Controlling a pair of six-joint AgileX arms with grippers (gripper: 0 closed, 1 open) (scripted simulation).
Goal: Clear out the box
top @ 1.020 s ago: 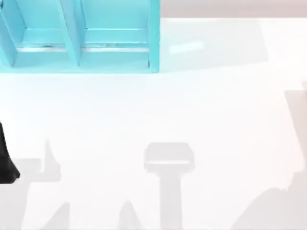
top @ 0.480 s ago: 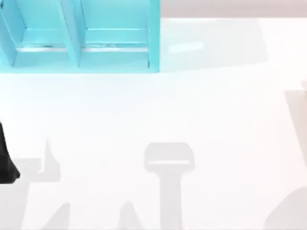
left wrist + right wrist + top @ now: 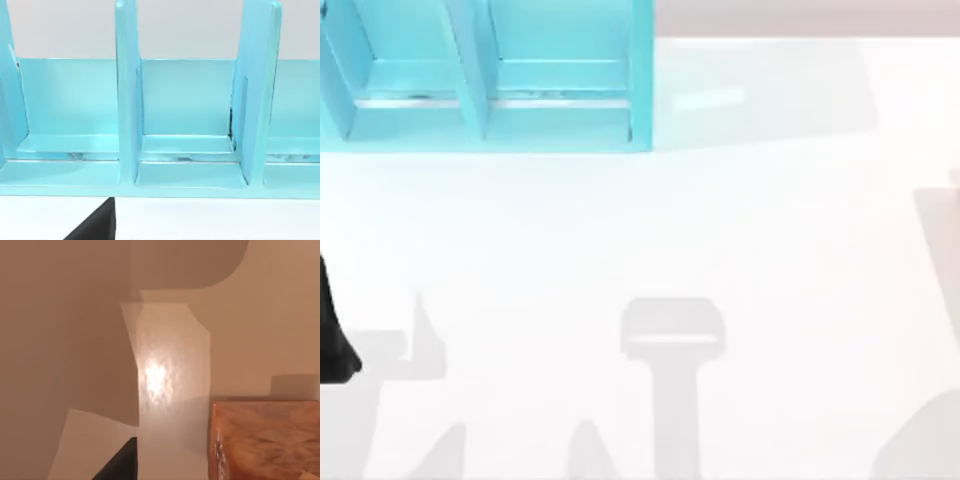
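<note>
Two box (image 3: 560, 125) compartments visible, others cropped, left arm (image 3: 332, 340) edge-cut

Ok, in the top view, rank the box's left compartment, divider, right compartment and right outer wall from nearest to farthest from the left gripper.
From the left gripper, dark at the top view's left edge, across the box:
1. left compartment, box's left side
2. divider, middle
3. right compartment, beyond the divider
4. right outer wall, box's right end

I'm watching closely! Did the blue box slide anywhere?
No. The blue box sits at the same spot against the table's far edge in the top view.
</note>
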